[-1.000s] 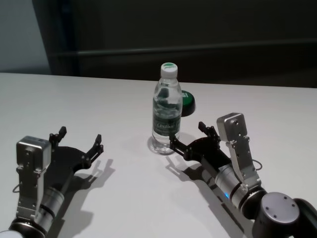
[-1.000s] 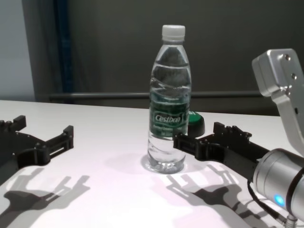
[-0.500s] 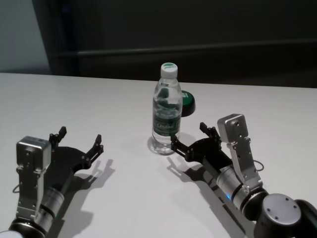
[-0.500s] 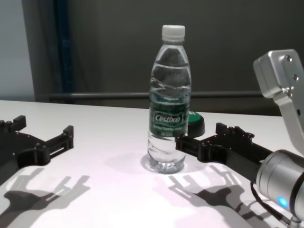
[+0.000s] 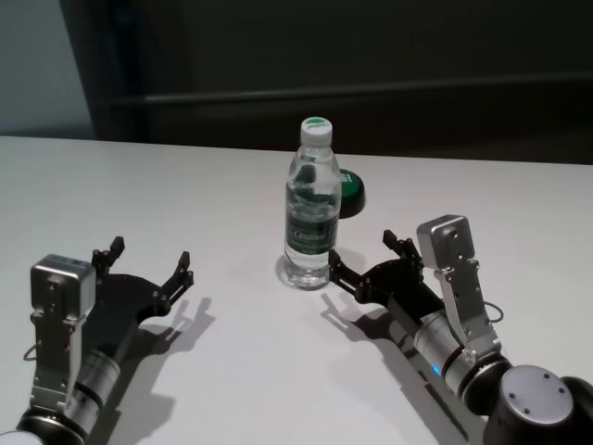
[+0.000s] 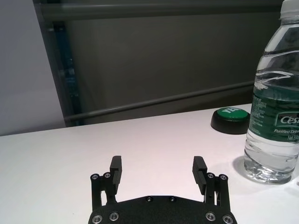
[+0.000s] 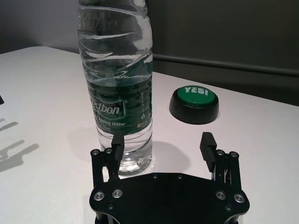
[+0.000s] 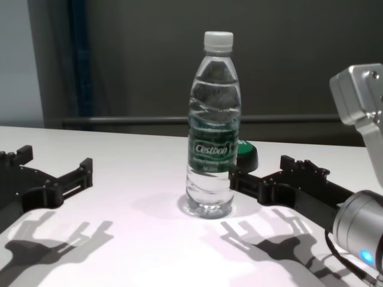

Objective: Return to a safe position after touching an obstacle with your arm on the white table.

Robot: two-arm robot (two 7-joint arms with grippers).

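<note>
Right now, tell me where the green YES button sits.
In the head view the green button sits on the white table near its middle, just behind and to the right of the water bottle, beyond the right gripper.

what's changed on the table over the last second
The right gripper, open and empty, has slid to the robot's right, away from the water bottle, its near fingertip now just clear of the bottle's base. The bottle remains upright in place, the green button behind it unmoved, and the left gripper stays open and parked.
</note>
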